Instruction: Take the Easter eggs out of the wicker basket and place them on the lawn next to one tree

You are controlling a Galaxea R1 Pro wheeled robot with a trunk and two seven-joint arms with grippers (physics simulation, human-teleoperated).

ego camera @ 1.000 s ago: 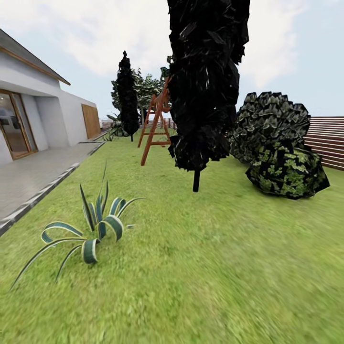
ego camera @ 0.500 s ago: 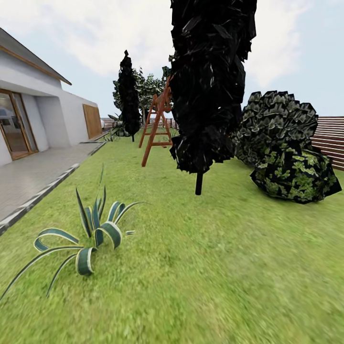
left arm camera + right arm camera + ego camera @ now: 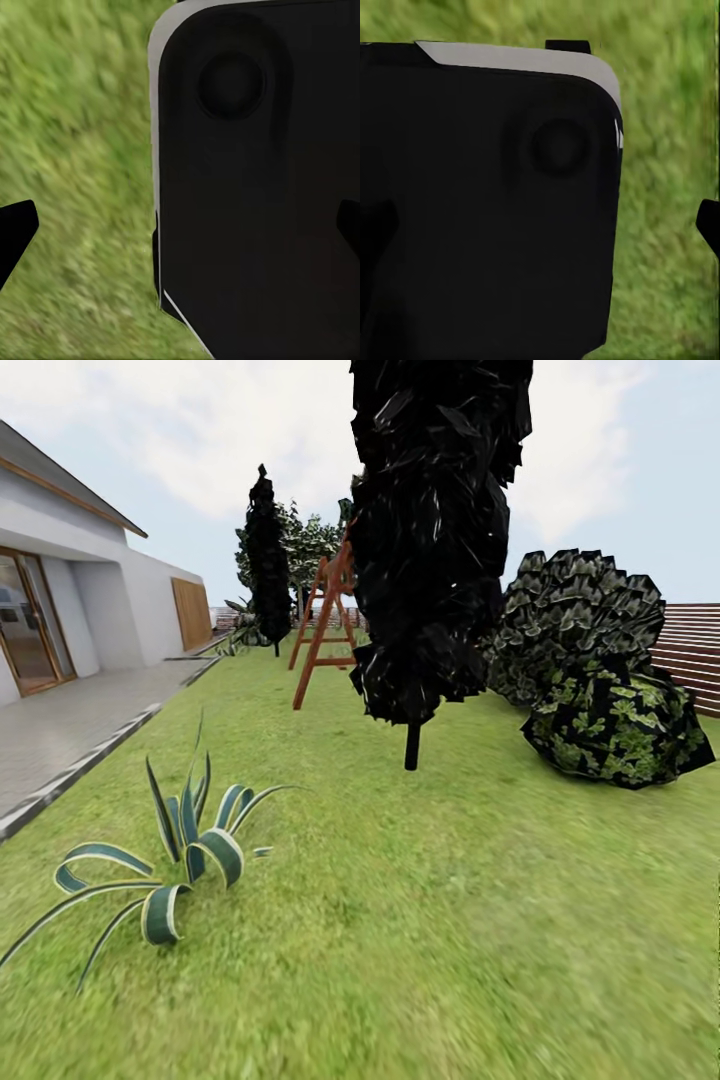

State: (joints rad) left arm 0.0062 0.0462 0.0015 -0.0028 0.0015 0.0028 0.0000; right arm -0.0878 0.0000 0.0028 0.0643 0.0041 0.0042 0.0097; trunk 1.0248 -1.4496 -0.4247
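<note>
Fingertips (image 3: 15, 229) of both end effectors stand wide apart above lawn (image 3: 450, 920), holding nothing.

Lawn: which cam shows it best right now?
Head view. The lawn spreads from the foreground back to the wooden ladder, with the striped spiky plant and dark conifer on it. Both wrist views give blurred grass patches beside a dark robot body panel, no layout.

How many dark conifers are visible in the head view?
2. One dark conifer stands near, in the middle of the lawn; a second conifer stands farther back, left of the wooden ladder. Others may be hidden behind them.
</note>
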